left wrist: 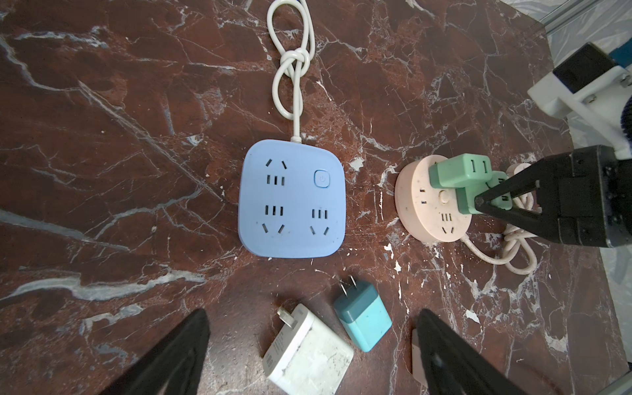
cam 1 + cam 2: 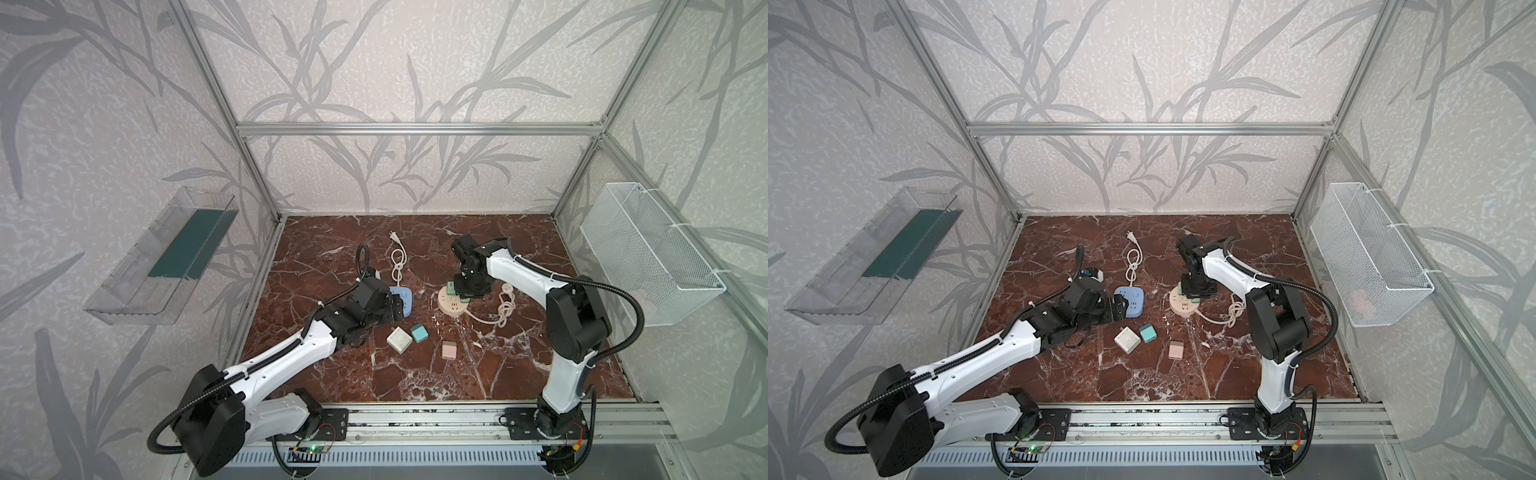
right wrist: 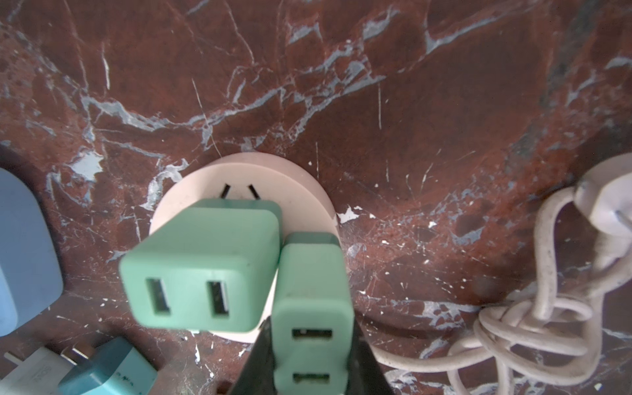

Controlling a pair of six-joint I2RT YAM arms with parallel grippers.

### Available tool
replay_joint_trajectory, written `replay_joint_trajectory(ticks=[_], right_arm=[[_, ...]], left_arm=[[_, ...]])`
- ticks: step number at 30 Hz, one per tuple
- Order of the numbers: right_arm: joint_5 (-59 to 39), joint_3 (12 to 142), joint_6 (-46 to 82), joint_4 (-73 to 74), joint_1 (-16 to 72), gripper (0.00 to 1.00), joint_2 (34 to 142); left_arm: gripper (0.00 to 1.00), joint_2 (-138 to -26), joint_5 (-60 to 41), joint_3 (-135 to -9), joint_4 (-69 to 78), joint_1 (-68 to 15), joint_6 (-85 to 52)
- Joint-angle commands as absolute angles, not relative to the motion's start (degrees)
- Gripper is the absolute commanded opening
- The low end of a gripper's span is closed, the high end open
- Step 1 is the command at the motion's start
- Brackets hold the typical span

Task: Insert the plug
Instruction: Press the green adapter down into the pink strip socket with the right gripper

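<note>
A round pink power strip (image 3: pixel 301 191) lies on the marble table, seen in both top views (image 2: pixel 453 307). Two green plugs stand on it. My right gripper (image 3: pixel 313 328) is shut on the narrower green plug (image 3: pixel 313 307); its prongs are hidden. The wider green plug (image 3: pixel 201 263) stands free beside it. My left gripper (image 1: pixel 311 314) is open above a white plug (image 1: pixel 307 352) and a teal plug (image 1: pixel 364 318), holding nothing. A blue square power strip (image 1: pixel 290 201) lies just beyond them.
A pink plug (image 2: pixel 449 350) lies alone nearer the front. The blue strip's white cable (image 2: pixel 398 257) runs toward the back; the pink strip's knotted cable (image 2: pixel 505 305) lies to its right. A wire basket (image 2: pixel 648 253) and a clear shelf (image 2: pixel 162 257) hang on the side walls.
</note>
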State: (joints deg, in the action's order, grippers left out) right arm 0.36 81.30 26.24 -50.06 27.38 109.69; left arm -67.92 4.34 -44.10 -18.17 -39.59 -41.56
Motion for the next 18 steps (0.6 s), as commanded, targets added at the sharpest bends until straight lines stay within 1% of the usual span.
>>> replay_joint_trajectory(ticks=[1, 10, 14, 18], right_arm=[[-4.2, 76.5, 25.3, -46.6, 27.0, 0.0, 119.2], [-4.8, 76.1, 25.0, -46.8, 26.7, 0.0, 119.5], [-4.4, 76.9, 25.2, -47.9, 26.1, 0.0, 117.5], [-1.1, 79.0, 24.8, -49.6, 25.8, 0.0, 114.2]], left_arm=[[0.93, -68.5, 4.3, -44.1, -17.5, -39.3, -41.0], [0.93, -69.1, 3.8, -44.6, -17.3, -39.3, -41.0], [0.93, -69.1, 3.7, -44.9, -17.5, -39.2, -41.1], [0.93, -68.9, 3.7, -44.9, -17.6, -39.3, -41.1]])
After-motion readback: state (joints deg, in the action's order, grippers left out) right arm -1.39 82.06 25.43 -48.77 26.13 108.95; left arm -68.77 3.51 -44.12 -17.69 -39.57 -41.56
